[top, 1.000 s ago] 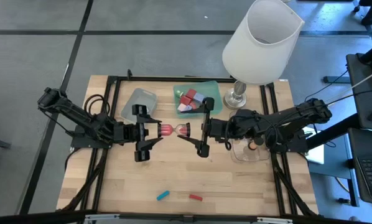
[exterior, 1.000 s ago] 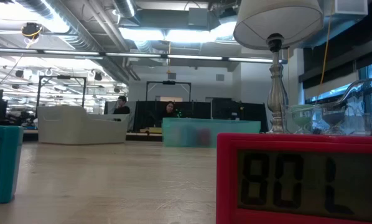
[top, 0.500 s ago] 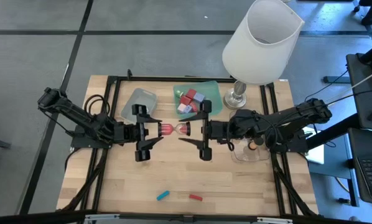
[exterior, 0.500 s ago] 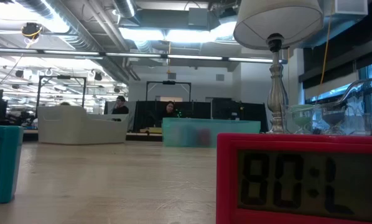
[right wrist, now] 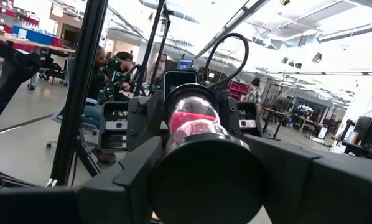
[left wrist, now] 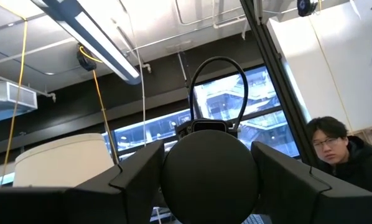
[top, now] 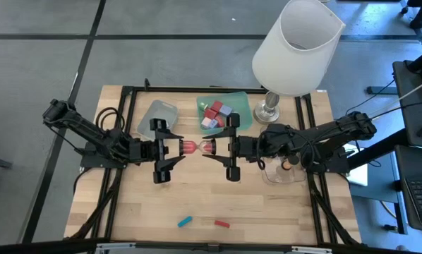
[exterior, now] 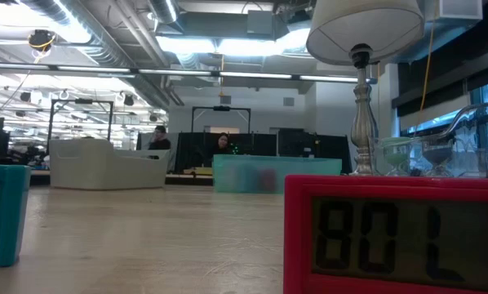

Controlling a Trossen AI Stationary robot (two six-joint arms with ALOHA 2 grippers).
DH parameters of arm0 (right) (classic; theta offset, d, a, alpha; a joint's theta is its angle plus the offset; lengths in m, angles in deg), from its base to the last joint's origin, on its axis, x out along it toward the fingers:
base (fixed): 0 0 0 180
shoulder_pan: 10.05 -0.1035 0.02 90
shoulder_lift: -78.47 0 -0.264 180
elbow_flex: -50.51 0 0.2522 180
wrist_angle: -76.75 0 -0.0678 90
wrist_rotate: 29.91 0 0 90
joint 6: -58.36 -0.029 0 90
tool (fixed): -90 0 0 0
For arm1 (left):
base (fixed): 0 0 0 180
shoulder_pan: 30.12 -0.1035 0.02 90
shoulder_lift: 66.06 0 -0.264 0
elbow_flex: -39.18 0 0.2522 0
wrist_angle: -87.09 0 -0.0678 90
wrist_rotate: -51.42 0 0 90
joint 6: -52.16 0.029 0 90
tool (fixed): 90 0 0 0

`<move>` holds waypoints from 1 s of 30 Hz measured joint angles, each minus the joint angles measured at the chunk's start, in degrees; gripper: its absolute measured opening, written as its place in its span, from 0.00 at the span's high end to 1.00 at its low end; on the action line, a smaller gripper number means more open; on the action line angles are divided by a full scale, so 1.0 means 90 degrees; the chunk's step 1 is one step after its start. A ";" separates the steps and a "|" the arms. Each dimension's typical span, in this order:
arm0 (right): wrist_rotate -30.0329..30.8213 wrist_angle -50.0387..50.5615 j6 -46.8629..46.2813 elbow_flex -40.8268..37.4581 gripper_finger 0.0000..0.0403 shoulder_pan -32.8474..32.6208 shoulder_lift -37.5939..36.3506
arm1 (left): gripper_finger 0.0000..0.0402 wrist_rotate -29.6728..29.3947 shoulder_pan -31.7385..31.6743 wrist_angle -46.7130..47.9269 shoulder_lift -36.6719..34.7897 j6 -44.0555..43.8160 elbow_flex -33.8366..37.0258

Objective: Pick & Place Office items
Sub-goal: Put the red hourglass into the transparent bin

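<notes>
The hourglass (top: pixel 197 147) with pink sand hangs over the table's middle, between both arms, the left gripper (top: pixel 174 147) pinching one end while the right gripper (top: pixel 220 147), spread a second ago, has narrowed onto the other, suggesting a handover.

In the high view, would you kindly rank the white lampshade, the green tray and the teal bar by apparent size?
1. White lampshade, though it stands nearer the overhead camera, which inflates it.
2. Green tray.
3. Teal bar, clearly smallest.
</notes>
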 joint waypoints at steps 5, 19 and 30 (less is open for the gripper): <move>-0.0001 -0.0001 -0.0015 0.0000 0.46 -0.0002 0.0000 | 0.40 -0.0003 0.0000 0.0002 0.0000 -0.0167 0.0000; 0.0699 0.0171 0.0002 -0.0002 0.48 0.0020 0.0000 | 0.22 -0.0030 0.0010 0.0056 -0.0214 -0.1059 0.0000; 0.2333 0.4132 -0.2614 -0.0002 0.47 0.0430 -0.0198 | 0.22 -0.1762 0.0010 0.0727 -0.0993 -0.1061 0.0000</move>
